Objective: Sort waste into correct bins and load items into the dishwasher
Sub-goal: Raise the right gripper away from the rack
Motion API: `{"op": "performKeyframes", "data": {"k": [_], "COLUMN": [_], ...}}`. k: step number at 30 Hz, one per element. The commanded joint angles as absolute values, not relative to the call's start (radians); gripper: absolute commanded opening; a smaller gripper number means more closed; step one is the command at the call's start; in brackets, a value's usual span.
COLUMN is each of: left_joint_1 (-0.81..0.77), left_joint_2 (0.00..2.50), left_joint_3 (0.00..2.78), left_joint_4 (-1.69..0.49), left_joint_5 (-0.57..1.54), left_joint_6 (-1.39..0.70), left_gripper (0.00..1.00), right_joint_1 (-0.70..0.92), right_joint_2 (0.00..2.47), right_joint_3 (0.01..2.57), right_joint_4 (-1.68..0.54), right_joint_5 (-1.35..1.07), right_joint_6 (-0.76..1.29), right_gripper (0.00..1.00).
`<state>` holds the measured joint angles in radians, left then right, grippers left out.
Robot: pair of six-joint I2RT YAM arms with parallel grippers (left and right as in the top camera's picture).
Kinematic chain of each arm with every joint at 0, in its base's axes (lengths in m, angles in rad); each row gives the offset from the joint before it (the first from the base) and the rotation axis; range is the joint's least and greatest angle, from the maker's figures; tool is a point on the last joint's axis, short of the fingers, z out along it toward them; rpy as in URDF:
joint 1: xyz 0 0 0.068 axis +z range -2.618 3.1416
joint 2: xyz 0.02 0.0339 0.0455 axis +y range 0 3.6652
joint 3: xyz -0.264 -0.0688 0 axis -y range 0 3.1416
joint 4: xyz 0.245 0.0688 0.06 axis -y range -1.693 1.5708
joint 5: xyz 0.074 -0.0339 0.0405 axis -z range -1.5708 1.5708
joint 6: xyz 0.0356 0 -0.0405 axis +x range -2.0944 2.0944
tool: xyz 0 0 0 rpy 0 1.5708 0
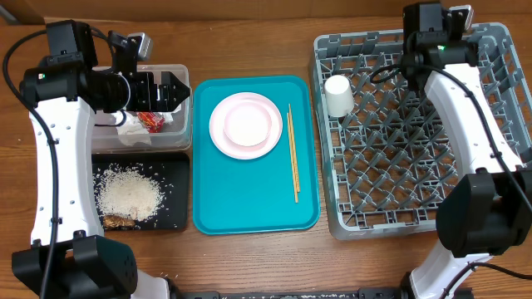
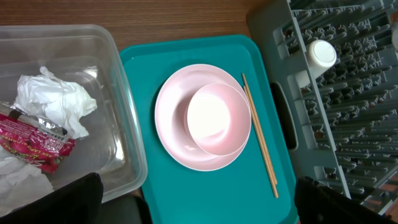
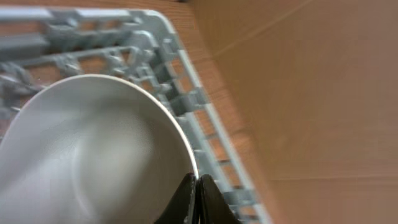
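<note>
My right gripper is shut on the rim of a white bowl above the far right corner of the grey dishwasher rack; in the overhead view the arm hides this bowl. A white cup lies in the rack's left side. My left gripper hangs open and empty over the right edge of the clear tub, which holds napkins and a red wrapper. The pink plate carries a pinkish bowl, with chopsticks beside it.
Plate and chopsticks rest on a teal tray between the bins and the rack. The black tray in front of the tub holds rice and brown scraps. A cardboard wall stands behind the rack.
</note>
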<state>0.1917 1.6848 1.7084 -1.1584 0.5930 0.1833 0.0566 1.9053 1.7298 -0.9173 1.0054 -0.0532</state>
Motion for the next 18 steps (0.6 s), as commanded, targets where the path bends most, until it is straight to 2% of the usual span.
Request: {"op": "performKeyframes", "data": {"k": [1,11,18], "left_joint_1": [0.189,0.189,0.189], "left_joint_2": [1.677,1.677,1.677], "left_joint_3": [1.735,1.735,1.735], "left_joint_4": [-1.158,-1.158,-1.158], "left_joint_5": [0.591,0.591,0.591], "left_joint_6": [0.176,0.176,0.176], "left_gripper": [1.00,1.00,1.00], "right_joint_1": [0.053,0.065,0.089], "right_joint_2": [1.874,1.877,1.879], "right_joint_3": [1.753,1.686,1.584], "right_joint_4": [-0.940,-0.970,-0.826], "right_joint_5": [1.118,1.114,1.145], "right_joint_6": [-0.308,-0.374,-0.508], "right_gripper": [0.04,0.04,0.04]}}
